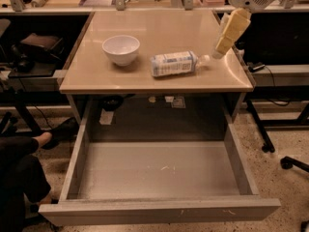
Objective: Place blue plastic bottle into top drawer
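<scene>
The blue plastic bottle (pixel 174 63) lies on its side on the tan tabletop (pixel 159 28), with its white cap pointing right. My gripper (pixel 220 48) hangs from the white arm at the upper right, just above and to the right of the bottle's cap, and holds nothing. The top drawer (pixel 159 170) is pulled fully out below the table's front edge. Its grey scuffed bottom holds nothing.
A white bowl (pixel 120 49) stands on the tabletop left of the bottle. A person's legs and shoe (pixel 29 153) are on the floor at the left of the drawer. Chair casters (pixel 289 161) stand at the right. Cluttered benches run along the back.
</scene>
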`<state>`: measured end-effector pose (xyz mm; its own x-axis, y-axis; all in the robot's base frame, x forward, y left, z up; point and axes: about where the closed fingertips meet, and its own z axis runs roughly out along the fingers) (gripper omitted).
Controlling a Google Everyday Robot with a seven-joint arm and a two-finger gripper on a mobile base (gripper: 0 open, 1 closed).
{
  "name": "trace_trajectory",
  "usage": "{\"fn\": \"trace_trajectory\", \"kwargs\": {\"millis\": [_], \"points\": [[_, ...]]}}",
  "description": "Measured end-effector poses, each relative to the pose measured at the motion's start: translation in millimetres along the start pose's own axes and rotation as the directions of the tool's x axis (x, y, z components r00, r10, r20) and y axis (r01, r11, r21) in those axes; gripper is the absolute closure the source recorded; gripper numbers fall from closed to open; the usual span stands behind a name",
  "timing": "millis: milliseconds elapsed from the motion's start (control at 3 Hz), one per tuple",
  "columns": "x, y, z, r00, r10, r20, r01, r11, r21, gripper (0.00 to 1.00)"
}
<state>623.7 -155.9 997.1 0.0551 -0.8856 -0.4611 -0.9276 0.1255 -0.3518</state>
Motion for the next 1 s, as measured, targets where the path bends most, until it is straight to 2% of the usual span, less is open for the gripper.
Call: {"fn": "trace_trajectory", "kwargs": {"millis": [333,667,1000], "points": [[-16.1,-40.1,21.5,0.998,-0.020,0.064,0.019,0.9997,0.013,0.00],[-23.8,-56.7,4.5,0.996,-0.034,0.085,0.028,0.9971,0.071,0.00],[-24.6,-59.5,12.4,0.995,-0.032,0.090,0.026,0.9974,0.067,0.00]]}}
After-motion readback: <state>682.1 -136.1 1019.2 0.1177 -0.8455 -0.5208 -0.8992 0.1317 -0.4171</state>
